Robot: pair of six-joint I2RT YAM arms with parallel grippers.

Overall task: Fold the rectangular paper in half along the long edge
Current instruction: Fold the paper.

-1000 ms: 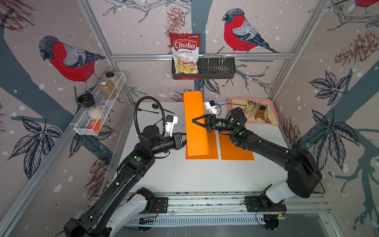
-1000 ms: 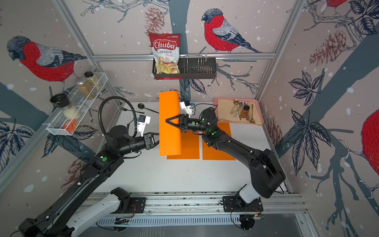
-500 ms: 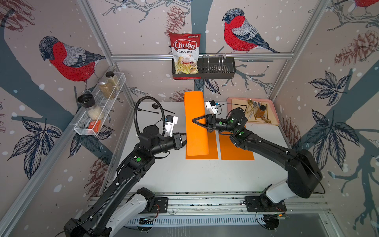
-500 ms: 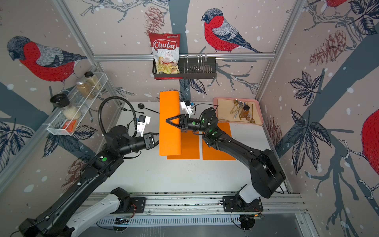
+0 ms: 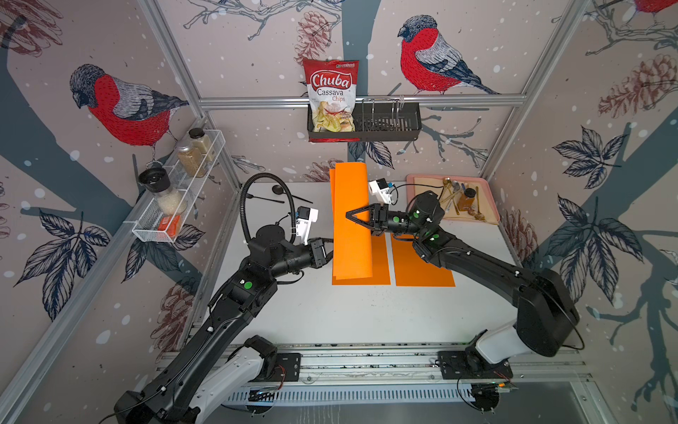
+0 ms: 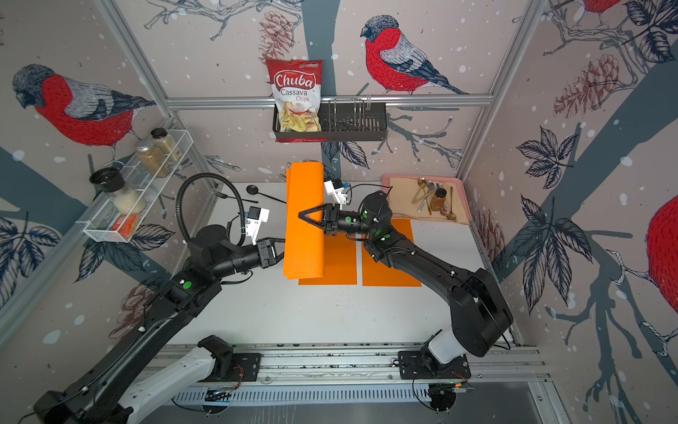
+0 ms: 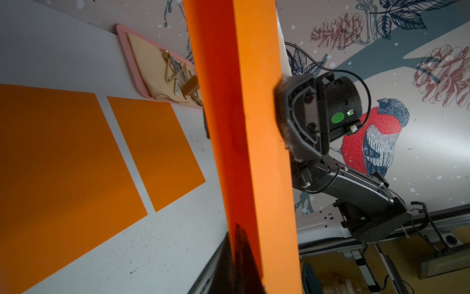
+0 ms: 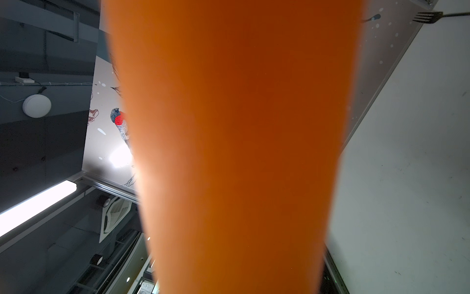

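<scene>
Orange: one paper [image 5: 350,238] aloft, two sheets [image 5: 422,264] flat.

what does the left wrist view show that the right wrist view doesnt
Only the left wrist view: two flat orange paper sheets on the white table, the pink tray, and the right gripper beside the lifted orange rectangular paper. Only the right wrist view: a black fork and a lit ceiling tube light. Both: that lifted paper and the table.
</scene>
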